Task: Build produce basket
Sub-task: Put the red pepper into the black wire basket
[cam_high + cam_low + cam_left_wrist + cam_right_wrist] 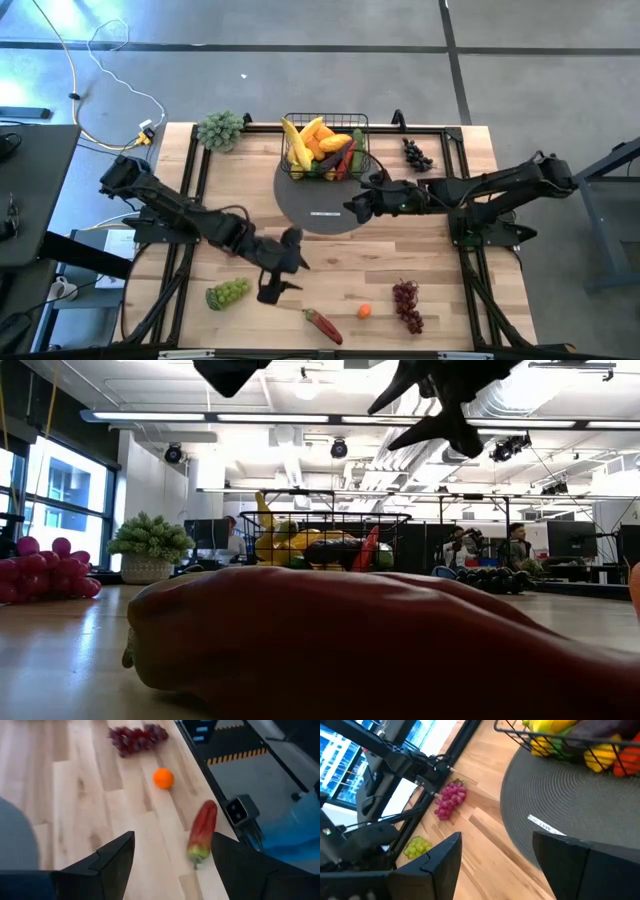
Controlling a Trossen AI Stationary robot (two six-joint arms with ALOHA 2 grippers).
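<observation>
Nearest you, the red pepper [322, 325] lies flat by the table's front edge, its long axis slanting, green stem toward the left gripper [280, 272], which hovers wide and empty. Farther back, your right gripper [357, 205] hangs open over the mat [310, 200]. The basket [326, 148] holds bananas [296, 142] and other produce.

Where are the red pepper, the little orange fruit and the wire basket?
red pepper [203, 832]: left wrist view, mid-body.
orange fruit [163, 778]: left wrist view, centre.
basket [326, 121]: high view, back rim wire.

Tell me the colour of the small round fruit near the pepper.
Orange, clearest in the left wrist view.
</observation>
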